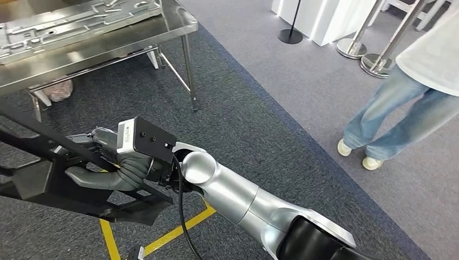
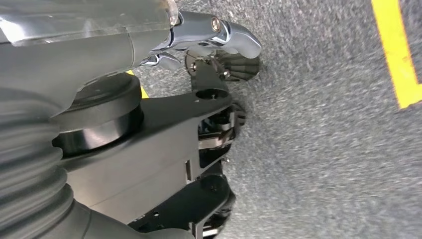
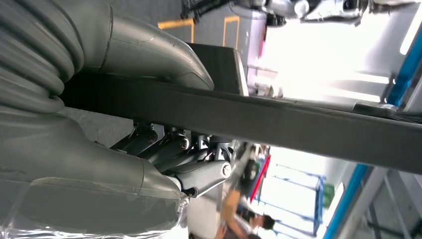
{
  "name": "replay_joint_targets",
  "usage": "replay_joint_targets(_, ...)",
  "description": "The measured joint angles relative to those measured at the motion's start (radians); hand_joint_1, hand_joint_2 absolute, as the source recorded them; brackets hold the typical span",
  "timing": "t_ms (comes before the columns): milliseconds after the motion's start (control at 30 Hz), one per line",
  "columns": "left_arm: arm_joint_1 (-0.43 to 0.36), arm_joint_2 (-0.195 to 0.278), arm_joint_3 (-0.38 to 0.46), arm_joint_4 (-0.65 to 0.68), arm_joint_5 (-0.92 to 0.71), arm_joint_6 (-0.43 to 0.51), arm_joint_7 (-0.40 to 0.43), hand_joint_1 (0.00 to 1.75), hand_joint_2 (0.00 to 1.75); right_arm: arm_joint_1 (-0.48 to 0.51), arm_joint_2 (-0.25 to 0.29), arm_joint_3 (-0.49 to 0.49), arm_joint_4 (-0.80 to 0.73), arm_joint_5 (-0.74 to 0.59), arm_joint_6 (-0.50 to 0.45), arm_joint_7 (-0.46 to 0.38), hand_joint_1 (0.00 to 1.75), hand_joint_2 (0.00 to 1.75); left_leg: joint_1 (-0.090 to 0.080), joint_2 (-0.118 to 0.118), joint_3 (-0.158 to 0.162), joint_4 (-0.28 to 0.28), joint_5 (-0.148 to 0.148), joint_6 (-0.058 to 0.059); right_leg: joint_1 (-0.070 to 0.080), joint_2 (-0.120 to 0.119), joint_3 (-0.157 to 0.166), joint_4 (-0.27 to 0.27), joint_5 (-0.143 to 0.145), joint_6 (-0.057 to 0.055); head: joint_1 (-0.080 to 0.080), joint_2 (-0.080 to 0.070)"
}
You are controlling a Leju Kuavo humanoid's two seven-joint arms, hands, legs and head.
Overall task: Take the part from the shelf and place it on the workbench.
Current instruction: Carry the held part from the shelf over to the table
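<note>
Black angular plastic part (image 1: 81, 187) with a long bar is off the shelf and carried low over the carpet, short of the stainless steel workbench (image 1: 108, 40), which stands ahead and well apart from it. Right hand (image 1: 105, 162) is wrapped around the bar, thumb on one side and dark fingers (image 3: 169, 147) on the other; left hand (image 2: 209, 55) hangs low and empty beside my black wheeled base, away from the part. Placing it on the workbench is left.

You see a matt black plastic frame part (image 1: 81, 189), a glossy steel desk (image 1: 103, 49), and rough grey carpet floor (image 1: 281, 108).
</note>
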Motion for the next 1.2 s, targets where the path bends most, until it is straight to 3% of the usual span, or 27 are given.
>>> replay_joint_targets(67, 0.000, 0.000, 0.000, 0.000, 0.000, 0.000, 0.000, 0.00, 1.75, 0.004, -0.005, 0.000, 0.004, 0.000, 0.000, 0.000, 1.75, 1.75, -0.001, -0.028, -0.001, 0.001, 0.001, 0.003, 0.000, 0.019, -0.062, 0.120, -0.037, 0.001, 0.002, 0.000)
replay_joint_targets(100, 0.001, 0.000, 0.000, 0.000, 0.000, 0.000, 0.000, 0.00, 1.75, 0.005, -0.007, 0.000, 0.006, 0.000, 0.000, 0.000, 1.75, 1.75, -0.001, -0.044, -0.001, 0.002, 0.001, 0.003, 0.000, 0.021, -0.070, 0.128, -0.027, 0.000, 0.002, 0.000)
replay_joint_targets(133, 0.002, 0.000, 0.000, 0.000, 0.000, 0.000, -0.001, 0.00, 1.75, 0.006, -0.007, 0.000, 0.007, 0.000, 0.000, 0.000, 1.75, 1.75, -0.002, -0.060, -0.001, 0.003, 0.001, 0.002, 0.000, 0.025, -0.058, 0.095, 0.002, -0.003, 0.002, 0.000)
replay_joint_targets(167, 0.002, 0.000, 0.000, 0.000, 0.000, 0.000, -0.001, 0.00, 1.75, 0.005, -0.008, 0.000, 0.008, 0.000, 0.000, 0.000, 1.75, 1.75, -0.002, -0.075, -0.001, 0.004, 0.001, 0.002, -0.001, 0.037, -0.029, 0.027, 0.043, -0.008, 0.002, 0.000)
replay_joint_targets(233, 0.001, -0.002, 0.000, 0.000, 0.000, 0.000, -0.001, 0.00, 1.75, 0.004, -0.008, 0.000, 0.008, 0.000, 0.000, 0.000, 1.75, 1.75, -0.002, -0.102, -0.004, 0.008, 0.001, -0.004, -0.003, 0.088, 0.032, -0.112, 0.104, -0.019, 0.002, 0.000)
replay_joint_targets(300, 0.001, -0.004, 0.000, 0.000, 0.000, -0.001, -0.002, 0.00, 1.75, 0.004, -0.008, 0.000, 0.009, 0.000, -0.001, -0.001, 1.75, 1.75, 0.002, -0.124, -0.011, 0.009, 0.003, -0.016, -0.002, 0.112, 0.054, -0.167, 0.118, -0.024, 0.003, 0.000)
replay_joint_targets(367, 0.003, -0.002, 0.000, 0.000, 0.000, -0.001, -0.004, 0.00, 1.75, 0.003, -0.005, 0.000, 0.009, 0.000, -0.002, -0.001, 1.75, 1.75, 0.006, -0.141, -0.016, 0.006, 0.005, -0.030, -0.003, 0.089, 0.058, -0.176, 0.121, -0.028, 0.005, 0.000)
replay_joint_targets(400, 0.004, -0.002, 0.000, 0.000, 0.001, -0.001, -0.005, 0.00, 1.75, 0.003, -0.003, 0.001, 0.009, 0.000, -0.002, -0.001, 1.75, 1.75, 0.004, -0.131, -0.019, 0.012, 0.000, -0.035, -0.005, 0.076, 0.063, -0.184, 0.124, -0.033, 0.003, 0.000)
replay_joint_targets(433, 0.005, -0.001, 0.000, 0.000, 0.002, -0.001, -0.006, 0.00, 1.75, 0.001, -0.001, 0.001, 0.009, -0.001, -0.002, -0.001, 1.75, 1.75, 0.002, -0.106, -0.030, 0.035, -0.015, -0.040, -0.008, 0.062, 0.068, -0.192, 0.127, -0.037, 0.000, 0.000)
replay_joint_targets(500, 0.002, -0.001, 0.000, 0.000, 0.003, -0.001, -0.007, 0.00, 1.75, -0.001, 0.001, 0.002, 0.009, -0.004, -0.002, -0.002, 1.75, 1.75, 0.000, -0.036, -0.081, 0.144, -0.072, -0.048, -0.008, 0.032, 0.074, -0.199, 0.128, -0.043, -0.007, 0.000)
replay_joint_targets(533, 0.000, 0.000, 0.000, 0.000, 0.003, -0.001, -0.008, 0.00, 1.75, -0.002, 0.001, 0.003, 0.010, -0.005, -0.002, -0.003, 1.75, 1.75, 0.003, -0.014, -0.116, 0.215, -0.103, -0.053, -0.007, 0.016, 0.075, -0.199, 0.126, -0.044, -0.009, 0.000)
replay_joint_targets(600, 0.001, 0.000, 0.000, 0.000, 0.003, -0.001, -0.008, 0.00, 1.75, 0.001, 0.000, 0.005, 0.012, -0.007, -0.003, -0.003, 1.75, 1.75, 0.007, 0.001, -0.152, 0.290, -0.121, -0.060, -0.005, -0.015, 0.075, -0.197, 0.122, -0.043, -0.009, 0.000)
replay_joint_targets(633, 0.003, 0.000, 0.000, 0.000, 0.003, -0.001, -0.008, 0.00, 1.75, 0.002, 0.000, 0.006, 0.012, -0.007, -0.003, -0.003, 1.75, 1.75, 0.009, 0.005, -0.139, 0.266, -0.101, -0.062, -0.006, -0.028, 0.076, -0.194, 0.118, -0.041, -0.009, 0.000)
replay_joint_targets(700, 0.003, 0.000, 0.000, 0.000, 0.003, -0.001, -0.008, 0.00, 1.75, 0.001, 0.001, 0.007, 0.012, -0.007, -0.003, -0.003, 1.75, 1.75, 0.009, 0.034, -0.065, 0.130, -0.040, -0.062, -0.006, -0.052, 0.079, -0.187, 0.109, -0.035, -0.009, 0.000)
replay_joint_targets(767, 0.001, 0.001, 0.000, 0.000, 0.003, -0.002, -0.009, 0.00, 1.75, -0.001, 0.001, 0.007, 0.012, -0.008, -0.002, -0.003, 1.75, 1.75, 0.002, 0.060, -0.009, 0.025, -0.010, -0.050, 0.000, -0.069, 0.081, -0.181, 0.101, -0.026, -0.008, 0.000)
replay_joint_targets(800, 0.000, 0.001, 0.000, 0.000, 0.003, -0.002, -0.009, 0.00, 1.75, -0.001, 0.001, 0.007, 0.012, -0.009, -0.002, -0.004, 1.75, 1.75, -0.001, 0.063, -0.003, 0.010, -0.011, -0.042, 0.003, -0.075, 0.083, -0.180, 0.100, -0.021, -0.008, 0.000)
replay_joint_targets(867, 0.002, 0.001, 0.000, 0.000, 0.003, -0.002, -0.010, 0.00, 1.75, -0.003, 0.002, 0.007, 0.012, -0.015, 0.000, -0.004, 1.75, 1.75, -0.002, 0.045, -0.005, 0.011, -0.009, -0.028, 0.005, -0.085, 0.085, -0.181, 0.098, -0.011, -0.008, 0.000)
replay_joint_targets(933, 0.003, 0.001, 0.000, 0.000, 0.003, -0.003, -0.010, 0.00, 1.75, -0.005, 0.003, 0.007, 0.012, -0.026, 0.006, -0.004, 1.75, 1.75, 0.001, 0.033, -0.004, 0.007, -0.006, -0.016, -0.001, -0.055, 0.076, -0.156, 0.076, 0.000, -0.008, 0.000)
replay_joint_targets(1000, 0.000, 0.001, 0.000, 0.000, 0.003, -0.004, -0.010, 0.00, 1.75, -0.008, 0.001, 0.007, 0.013, -0.037, 0.011, -0.004, 1.75, 1.75, 0.003, 0.023, -0.004, 0.005, -0.004, -0.006, -0.007, -0.003, 0.027, -0.046, 0.017, 0.006, -0.006, 0.000)
replay_joint_targets(1067, -0.002, 0.001, 0.000, 0.000, 0.003, -0.004, -0.010, 0.00, 1.75, -0.007, -0.004, 0.007, 0.017, -0.046, 0.014, -0.004, 1.75, 1.75, 0.000, 0.011, -0.005, 0.006, -0.004, -0.002, -0.007, 0.017, -0.045, 0.094, -0.037, 0.007, -0.005, 0.000)
replay_joint_targets(1100, -0.002, 0.001, 0.000, 0.000, 0.004, -0.004, -0.010, 0.00, 1.75, -0.006, -0.006, 0.007, 0.019, -0.052, 0.014, -0.004, 1.75, 1.75, -0.001, 0.004, -0.005, 0.006, -0.004, -0.001, -0.007, 0.019, -0.065, 0.128, -0.039, 0.006, -0.004, 0.000)
replay_joint_targets(1133, -0.002, 0.001, 0.000, 0.000, 0.004, -0.004, -0.010, 0.00, 1.75, -0.006, -0.008, 0.008, 0.021, -0.058, 0.014, -0.003, 1.75, 1.75, -0.003, -0.003, -0.005, 0.007, -0.004, -0.001, -0.007, 0.019, -0.066, 0.120, -0.021, 0.002, -0.004, 0.000)
replay_joint_targets(1200, -0.003, 0.001, 0.000, 0.000, 0.006, -0.004, -0.010, 0.00, 1.75, -0.008, -0.009, 0.008, 0.024, -0.070, 0.016, -0.001, 1.75, 1.75, -0.006, -0.016, -0.003, 0.009, -0.004, -0.001, -0.003, 0.023, -0.013, -0.007, 0.055, -0.012, -0.004, 0.000)
